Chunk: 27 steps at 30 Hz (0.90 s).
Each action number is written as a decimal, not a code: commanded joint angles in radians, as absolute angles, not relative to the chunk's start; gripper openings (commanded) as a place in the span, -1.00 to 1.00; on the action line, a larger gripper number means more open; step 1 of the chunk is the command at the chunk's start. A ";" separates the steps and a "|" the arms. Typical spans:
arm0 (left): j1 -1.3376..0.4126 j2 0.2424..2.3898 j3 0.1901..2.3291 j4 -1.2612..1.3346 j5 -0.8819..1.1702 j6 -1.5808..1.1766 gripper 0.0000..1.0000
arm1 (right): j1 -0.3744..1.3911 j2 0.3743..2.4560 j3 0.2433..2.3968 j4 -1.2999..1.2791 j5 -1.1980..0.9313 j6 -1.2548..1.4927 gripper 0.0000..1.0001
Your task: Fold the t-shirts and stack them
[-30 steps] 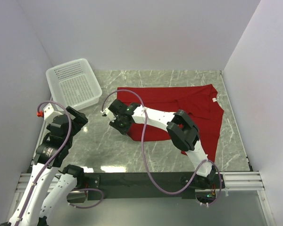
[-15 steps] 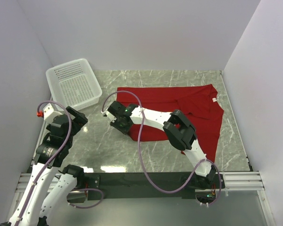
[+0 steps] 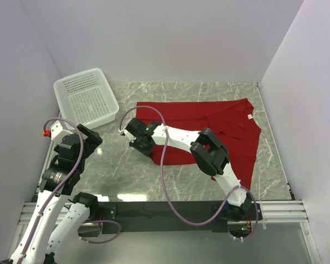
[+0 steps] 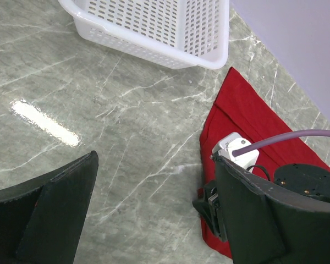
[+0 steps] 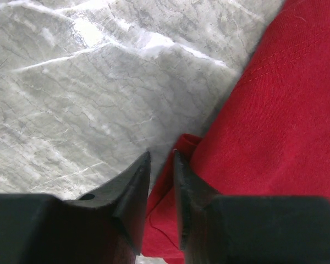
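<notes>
Top and wrist views of one red t-shirt lying partly folded on the grey marble desk, right of centre, its collar turned toward the right wall. A small white neck label shows at the collar, too small for any writing to be read. A white plastic mesh basket stands at the far left corner, apart from the shirt. The right arm reaches across the cloth to its left edge; the right fingers stand nearly together, a narrow slit between them, directly over a folded corner of the hem, and whether cloth is pinched cannot be told. The left fingers are spread wide with nothing between them, raised over bare marble near the basket, well apart from the shirt.
</notes>
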<state>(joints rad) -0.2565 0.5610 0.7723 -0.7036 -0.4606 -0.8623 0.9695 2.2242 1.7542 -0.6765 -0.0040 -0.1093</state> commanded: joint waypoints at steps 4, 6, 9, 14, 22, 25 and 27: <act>-0.253 0.563 0.769 -0.681 -0.459 -0.865 0.83 | 0.966 2.255 1.766 -0.707 -0.087 -0.097 -0.78; -0.253 0.563 0.765 -0.677 -0.451 -0.865 0.83 | 0.968 2.250 1.761 -0.709 -0.124 -0.103 -0.88; -0.253 0.566 0.762 -0.667 -0.443 -0.865 0.83 | 0.973 2.243 1.755 -0.710 -0.162 -0.109 -1.00; -0.253 0.571 0.762 -0.658 -0.439 -0.858 0.82 | 0.988 2.218 1.759 -0.726 -0.268 -0.118 -1.00; -0.253 0.568 0.747 -0.634 -0.404 -0.854 0.82 | 0.996 2.158 1.770 -0.738 -0.477 -0.153 -1.00; -0.253 0.565 0.739 -0.627 -0.390 -0.854 0.83 | 0.996 2.146 1.764 -0.744 -0.517 -0.175 -1.00; -0.253 0.560 0.733 -0.624 -0.384 -0.853 0.83 | 0.994 2.137 1.764 -0.753 -0.560 -0.193 -0.91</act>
